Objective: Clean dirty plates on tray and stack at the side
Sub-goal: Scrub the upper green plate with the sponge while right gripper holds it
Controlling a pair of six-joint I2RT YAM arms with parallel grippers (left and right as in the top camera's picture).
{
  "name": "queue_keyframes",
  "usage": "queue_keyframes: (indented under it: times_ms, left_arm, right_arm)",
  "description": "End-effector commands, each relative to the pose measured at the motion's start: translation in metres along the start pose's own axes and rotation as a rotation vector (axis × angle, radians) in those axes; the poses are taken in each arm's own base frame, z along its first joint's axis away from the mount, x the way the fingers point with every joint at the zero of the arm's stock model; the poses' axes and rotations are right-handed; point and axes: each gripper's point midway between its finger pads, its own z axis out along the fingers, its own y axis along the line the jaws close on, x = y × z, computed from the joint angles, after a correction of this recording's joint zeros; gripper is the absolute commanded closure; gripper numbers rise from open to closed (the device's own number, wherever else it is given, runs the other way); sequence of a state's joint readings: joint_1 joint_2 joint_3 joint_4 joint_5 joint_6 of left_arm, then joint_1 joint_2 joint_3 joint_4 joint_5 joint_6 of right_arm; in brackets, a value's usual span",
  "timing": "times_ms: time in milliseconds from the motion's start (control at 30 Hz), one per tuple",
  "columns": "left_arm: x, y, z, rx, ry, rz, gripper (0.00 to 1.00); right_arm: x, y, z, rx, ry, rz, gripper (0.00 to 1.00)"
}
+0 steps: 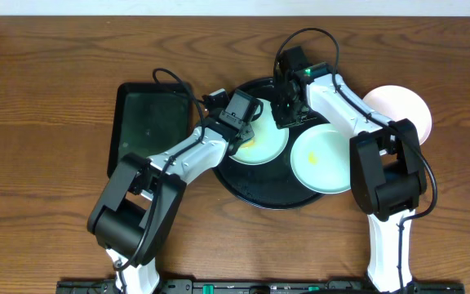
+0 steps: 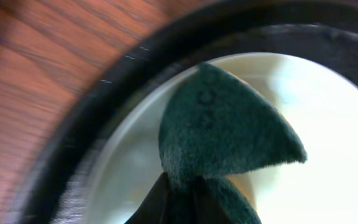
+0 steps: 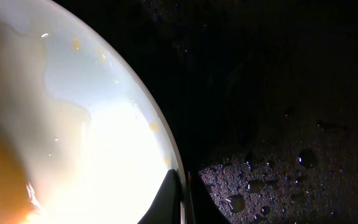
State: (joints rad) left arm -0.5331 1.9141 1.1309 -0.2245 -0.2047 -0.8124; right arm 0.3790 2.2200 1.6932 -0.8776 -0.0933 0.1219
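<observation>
Left jaws clamped on a green sponge [image 2: 229, 124], pressed on the left mint plate [image 1: 269, 147] in the black tray [image 1: 255, 194]; right jaws pinch that plate's rim; second mint plate [image 1: 325, 159] beside it in the tray; white plate [image 1: 402, 106] off-tray, right, on the surface [image 1: 47, 82].

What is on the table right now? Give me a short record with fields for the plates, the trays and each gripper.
black tray: centre of table, surface wet with droplets
first mint plate: on the black tray, yellow smear
second mint plate: on the black tray's right side
white plate: on the table, right of the black tray
green tray: left of the black tray
left gripper: shut on green scrub pad, pad over first mint plate
right gripper: pinching first mint plate's rim
</observation>
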Motion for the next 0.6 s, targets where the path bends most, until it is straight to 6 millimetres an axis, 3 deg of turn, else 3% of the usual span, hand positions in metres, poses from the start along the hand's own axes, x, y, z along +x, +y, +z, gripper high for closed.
queue_keyframes:
  times_ms: [0, 167, 267, 333, 567]
  left_arm:
    - [-0.02, 0.049, -0.004, -0.199, -0.117, 0.104, 0.93]
    - [-0.047, 0.033, -0.034, -0.13, -0.206, 0.063, 0.93]
    - [-0.052, 0.015, -0.044, -0.04, -0.213, 0.039, 0.92]
    - [-0.047, -0.004, -0.044, 0.064, -0.17, 0.017, 0.92]
    - [-0.015, -0.037, -0.029, 0.236, 0.023, -0.191, 0.92]
  right_arm:
    - [0.002, -0.009, -0.011, 0.038, -0.008, -0.001, 0.99]
    - [0.003, -0.009, -0.011, 0.038, -0.005, -0.001, 0.99]
    - [0.003, -0.009, -0.011, 0.038, -0.005, -0.001, 0.99]
    - [0.003, -0.009, -0.011, 0.038, -0.005, -0.001, 0.99]
    - [0.001, -0.008, -0.011, 0.037, -0.01, -0.001, 0.99]
